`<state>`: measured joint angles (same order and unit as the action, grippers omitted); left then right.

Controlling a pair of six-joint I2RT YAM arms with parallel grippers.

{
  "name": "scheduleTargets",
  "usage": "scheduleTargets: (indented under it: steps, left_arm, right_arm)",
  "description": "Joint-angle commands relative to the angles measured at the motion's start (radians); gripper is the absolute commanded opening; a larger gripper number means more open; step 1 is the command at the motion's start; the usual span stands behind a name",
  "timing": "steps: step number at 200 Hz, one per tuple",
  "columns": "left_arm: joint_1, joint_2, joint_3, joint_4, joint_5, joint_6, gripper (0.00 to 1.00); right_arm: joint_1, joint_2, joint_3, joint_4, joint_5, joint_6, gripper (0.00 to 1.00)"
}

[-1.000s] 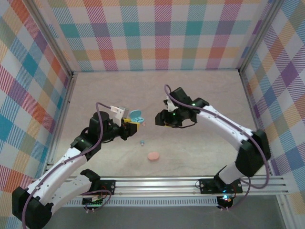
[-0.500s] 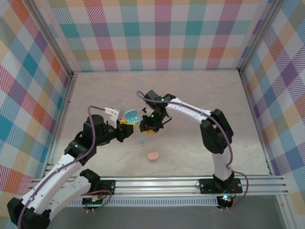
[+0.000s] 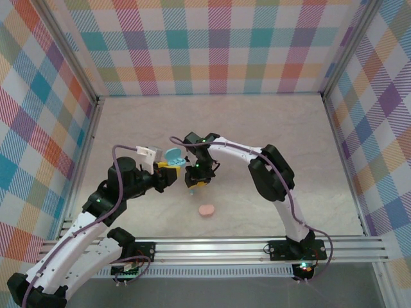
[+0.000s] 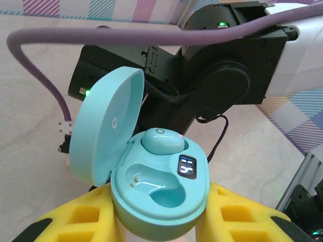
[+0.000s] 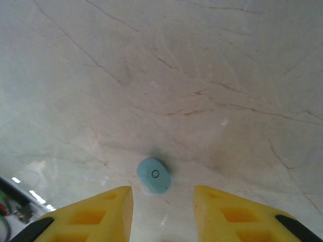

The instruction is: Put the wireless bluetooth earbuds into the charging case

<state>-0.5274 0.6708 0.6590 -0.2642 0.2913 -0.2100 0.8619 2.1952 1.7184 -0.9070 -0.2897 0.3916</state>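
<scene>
Left tool [image 4: 160, 224] tight on open blue case [image 4: 159, 194]; right tool [image 5: 162, 212] spread, empty, above blue earbud [image 5: 154, 175].

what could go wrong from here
The loose bud is tiny and lies ahead of the right gripper's open jaws, not between them; closing now could flick it away. The case in the left gripper has one socket free beside a seated bud; a skewed bud may not seat.

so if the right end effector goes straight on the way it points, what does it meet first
Most likely the light blue earbud on the table, just ahead of the open right end effector, though depth is unclear.
</scene>
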Motion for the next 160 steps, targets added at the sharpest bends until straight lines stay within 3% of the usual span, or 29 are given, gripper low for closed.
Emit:
scheduleTargets:
  steps: [1,121,160]
  left_arm:
    - [0.007,-0.008,0.008,-0.006,-0.026,0.000,0.00]
    - [0.007,-0.015,-0.002,-0.003,-0.021,0.000,0.00]
    - [0.007,-0.016,0.001,-0.003,-0.020,0.000,0.00]
  right_arm:
    - [0.033,0.032,0.057,-0.082,0.079,-0.064,0.39]
    - [0.085,0.127,0.157,-0.171,0.182,-0.099,0.35]
    - [0.084,0.127,0.161,-0.187,0.204,-0.097,0.26]
